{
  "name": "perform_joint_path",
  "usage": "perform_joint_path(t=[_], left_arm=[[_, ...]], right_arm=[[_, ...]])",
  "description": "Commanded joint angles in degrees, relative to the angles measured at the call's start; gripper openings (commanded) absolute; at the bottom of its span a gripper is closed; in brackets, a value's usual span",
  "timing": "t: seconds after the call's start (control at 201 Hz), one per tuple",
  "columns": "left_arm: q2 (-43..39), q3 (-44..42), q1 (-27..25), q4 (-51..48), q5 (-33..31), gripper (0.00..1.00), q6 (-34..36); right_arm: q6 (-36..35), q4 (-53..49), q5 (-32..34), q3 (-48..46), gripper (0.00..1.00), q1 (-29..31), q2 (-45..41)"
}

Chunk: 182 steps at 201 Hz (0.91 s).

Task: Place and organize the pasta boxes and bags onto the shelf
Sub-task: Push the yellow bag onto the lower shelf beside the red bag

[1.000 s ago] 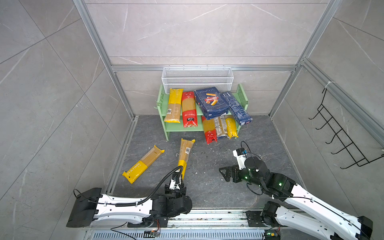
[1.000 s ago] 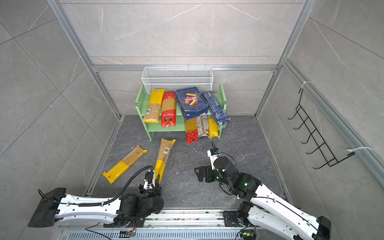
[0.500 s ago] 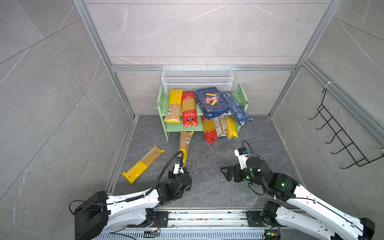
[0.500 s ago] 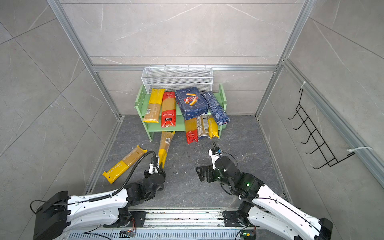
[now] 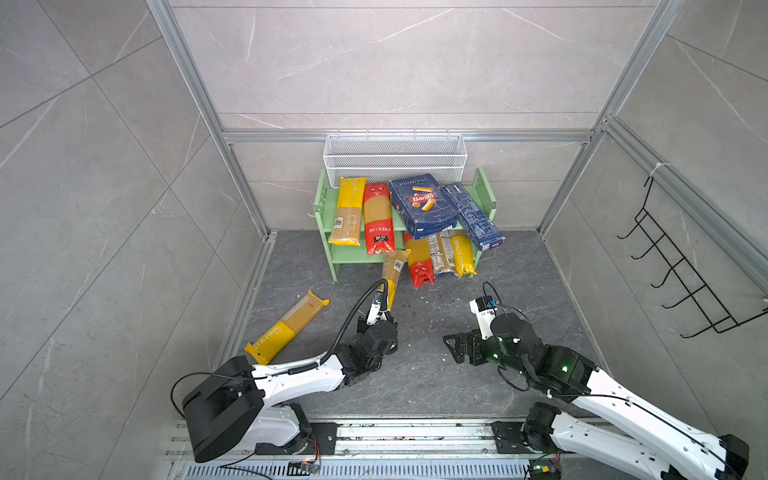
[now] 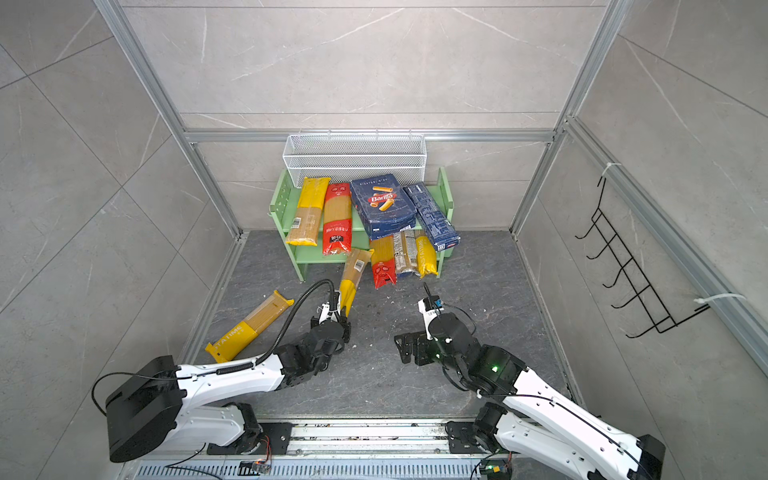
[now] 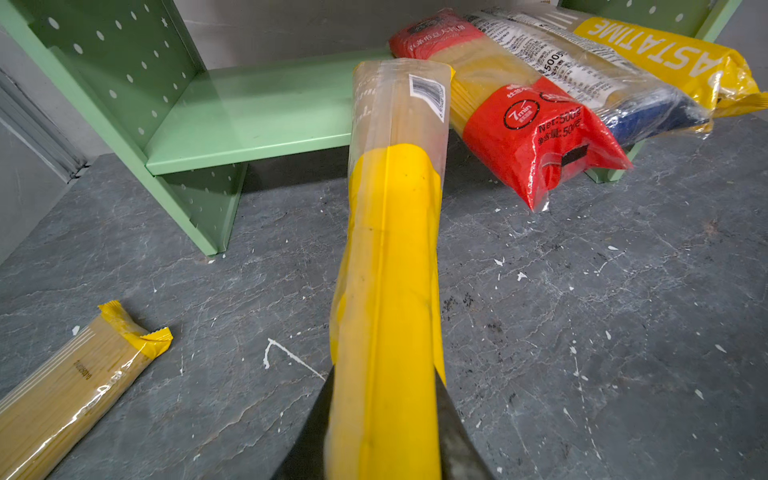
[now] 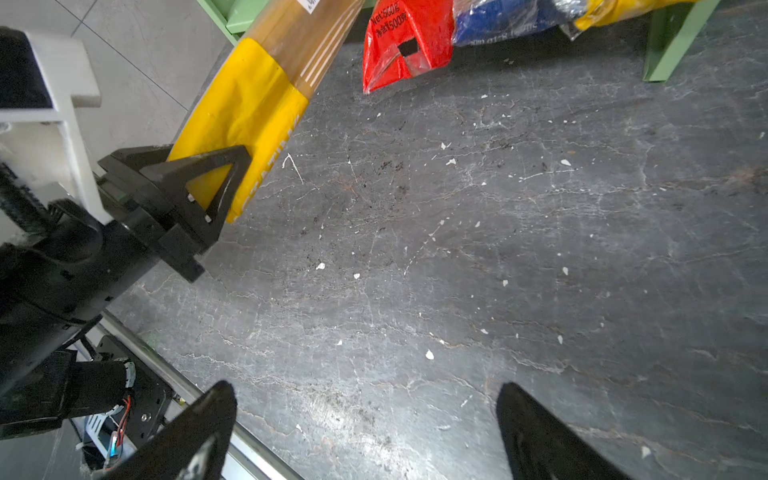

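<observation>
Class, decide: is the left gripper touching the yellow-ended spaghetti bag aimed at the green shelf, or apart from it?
Touching. The right wrist view shows the left gripper shut on the spaghetti bag, its black fingers pressing both sides.

From my station, the yellow-and-clear plastic spaghetti packet [image 7: 390,249] reads as glossy film, creased and catching glare. The red plastic packet [image 7: 532,141] is just as shiny and crinkled. The light green metal shelf [image 7: 257,112] looks painted and smooth, with a soft satin sheen on its boards. The wide dark blue cardboard box [image 5: 424,203] carries a faint printed gloss. I see the dark grey stone-look floor [image 7: 582,291] as matt, veined and slightly rough, flecked with pale crumbs. The left gripper [image 7: 384,419] has matt black plastic fingers [image 8: 166,185]. The white wire-mesh basket [image 5: 395,160] looks like coated metal, and the silver frame posts [image 5: 195,95] like brushed aluminium.
</observation>
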Motion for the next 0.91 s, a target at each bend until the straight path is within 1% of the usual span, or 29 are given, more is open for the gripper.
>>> perform_joint_path(t=[0.0,0.134,0.264,0.433,0.617,0.901], left_arm=[[1.38,4.79,1.81,15.76,-3.79,0.00,3.65],[6.64,7.64,4.11,21.94,-3.26,0.00,5.05],[11.40,11.19,4.81,27.57,-2.82,0.00,7.10],[16.64,16.69,5.58,30.63,-2.82,0.00,9.16],[20.71,21.90,7.53,30.65,-2.73,0.00,9.55],[22.94,25.49,10.06,30.18,-2.12,0.00,9.97]], right_arm=[[-1.70,-0.67,1.04,2.07,1.00,-0.41,0.97],[-2.30,-1.03,1.28,2.66,1.00,-0.69,1.51],[-2.88,-1.98,1.90,2.96,1.00,-1.18,1.58],[-3.86,-2.93,2.18,3.53,1.00,-2.15,1.73],[-4.17,-3.11,2.10,3.66,1.00,-3.46,1.14],[-5.32,-3.96,1.15,3.71,1.00,-5.67,0.76]])
